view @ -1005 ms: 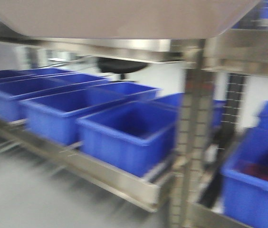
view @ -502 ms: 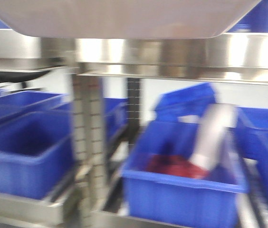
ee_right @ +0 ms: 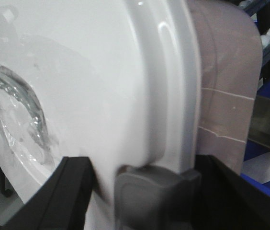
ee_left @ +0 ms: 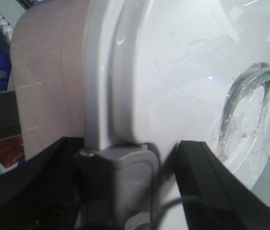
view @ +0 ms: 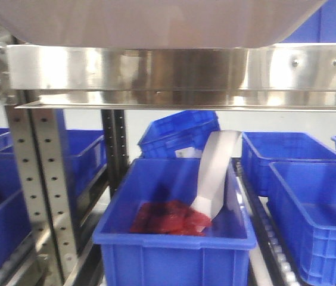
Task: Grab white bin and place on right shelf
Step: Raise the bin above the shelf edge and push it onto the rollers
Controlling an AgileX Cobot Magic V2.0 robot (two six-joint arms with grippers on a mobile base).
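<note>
The white bin fills the top of the front view, its pinkish underside hanging just above the broad shiny front rail of the right shelf. In the left wrist view my left gripper is shut on the bin, its black fingers on either side of the grey latch at the lid's edge. In the right wrist view my right gripper is shut on the bin the same way, around its grey latch. The lid's recessed handle shows.
Below the rail a blue bin holds red material and a white roll. More blue bins stand right, behind and left. A perforated grey upright stands at the left. Roller tracks run between the bins.
The front view has swept right along the shelving: the upright and the blue bins slid left, and the bin with red material is now centred. The blur is gone. The white bin stays at the top.
</note>
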